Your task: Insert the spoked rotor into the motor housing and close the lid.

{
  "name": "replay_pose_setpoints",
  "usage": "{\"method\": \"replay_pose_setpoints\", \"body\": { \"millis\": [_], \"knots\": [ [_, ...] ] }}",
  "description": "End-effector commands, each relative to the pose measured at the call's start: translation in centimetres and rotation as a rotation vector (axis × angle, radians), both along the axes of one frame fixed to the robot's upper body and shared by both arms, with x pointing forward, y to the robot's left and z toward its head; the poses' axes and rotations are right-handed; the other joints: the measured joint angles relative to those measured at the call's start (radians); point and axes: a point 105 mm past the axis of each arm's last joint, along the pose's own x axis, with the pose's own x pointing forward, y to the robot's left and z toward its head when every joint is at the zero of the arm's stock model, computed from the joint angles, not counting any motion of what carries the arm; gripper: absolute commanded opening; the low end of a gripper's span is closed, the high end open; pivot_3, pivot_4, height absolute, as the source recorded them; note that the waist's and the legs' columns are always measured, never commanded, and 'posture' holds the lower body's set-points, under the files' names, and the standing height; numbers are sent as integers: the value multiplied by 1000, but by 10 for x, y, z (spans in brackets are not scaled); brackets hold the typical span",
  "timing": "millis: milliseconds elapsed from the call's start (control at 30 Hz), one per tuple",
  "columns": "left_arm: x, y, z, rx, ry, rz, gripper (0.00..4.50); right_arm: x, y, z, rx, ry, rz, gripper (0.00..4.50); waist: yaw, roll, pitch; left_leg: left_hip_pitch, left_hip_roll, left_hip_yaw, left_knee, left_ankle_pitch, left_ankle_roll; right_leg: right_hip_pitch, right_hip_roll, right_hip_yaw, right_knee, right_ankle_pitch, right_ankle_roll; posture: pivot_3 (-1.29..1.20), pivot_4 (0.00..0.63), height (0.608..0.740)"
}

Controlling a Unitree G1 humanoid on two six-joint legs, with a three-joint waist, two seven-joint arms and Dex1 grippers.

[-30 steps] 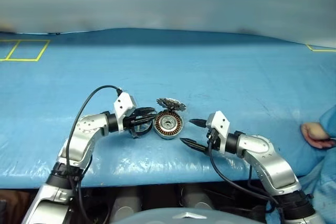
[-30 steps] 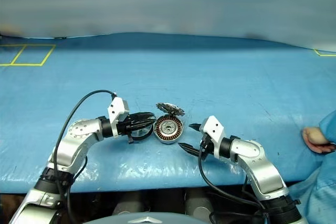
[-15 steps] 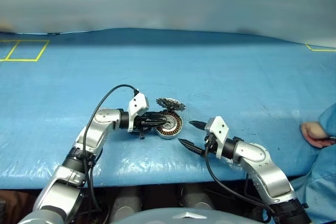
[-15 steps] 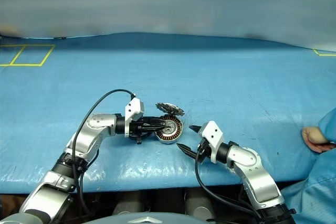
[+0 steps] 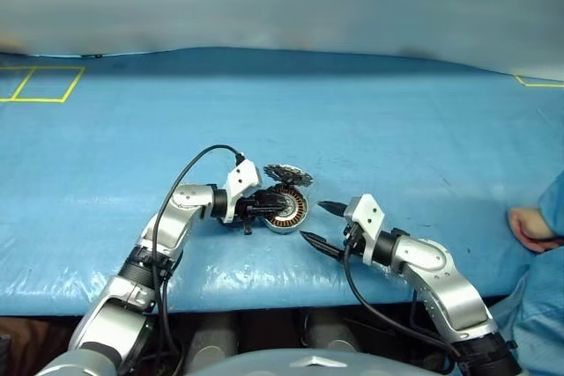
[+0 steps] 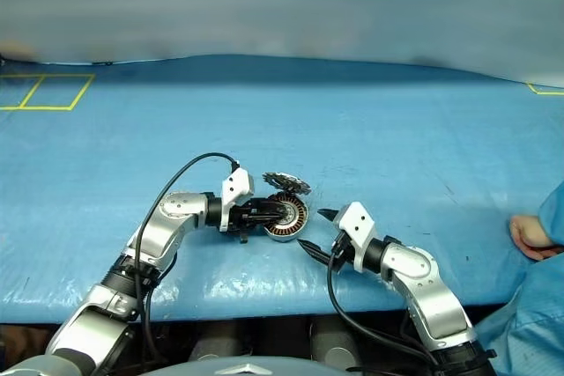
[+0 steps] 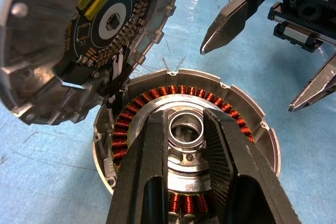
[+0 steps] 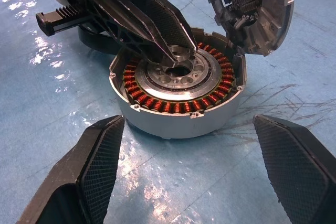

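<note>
The motor housing [image 5: 284, 209] lies flat on the blue table, its copper windings [image 8: 157, 100] facing up. Its lid [image 5: 287, 174] stands open and tilted at the far edge, its inner face [image 7: 89, 35] showing a round circuit board. The spoked rotor [image 8: 197, 80] sits inside the ring of windings. My left gripper [image 7: 185, 116] reaches in from the left, shut on a small metal ring over the rotor's central hub [image 7: 187, 132]. My right gripper [image 5: 311, 222] hovers just right of the housing on the near side, open, with nothing between its fingers [image 8: 97, 161].
A person's hand [image 5: 529, 226] and blue sleeve rest at the table's right edge. Yellow tape squares [image 5: 40, 84] mark the far left. The table's front edge runs just below both arms. Bare blue cover stretches behind the housing.
My left gripper moved right, from beside the housing to over its centre, coming down towards the hub. The right gripper stayed put and open.
</note>
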Motion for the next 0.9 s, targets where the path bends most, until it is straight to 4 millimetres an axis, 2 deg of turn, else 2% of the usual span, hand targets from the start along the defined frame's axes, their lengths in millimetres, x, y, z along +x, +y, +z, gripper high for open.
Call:
{"method": "replay_pose_setpoints", "body": {
  "millis": [33,433,633,900],
  "knots": [
    [1,-3,2,3,-28,-7,645,3,-1,9,0,-43,3,4139,1,0,0,0,0,0,0,0,0,0,0,0,0,0,0,0,150,740],
    [7,-3,-3,36,-37,13,645,5,-1,10,-5,-52,-9,4139,5,0,0,0,0,0,0,0,0,1,0,0,0,0,0,0,150,740],
    [7,-3,-3,31,-42,18,2628,5,0,10,-5,-52,-10,4139,5,0,0,0,0,0,1,0,0,1,0,0,0,0,0,0,150,740],
    [8,-5,1,-24,-25,43,2628,6,0,10,-15,-55,-14,4139,7,0,0,0,0,0,1,0,0,1,0,0,0,0,0,0,150,740]
  ]
}}
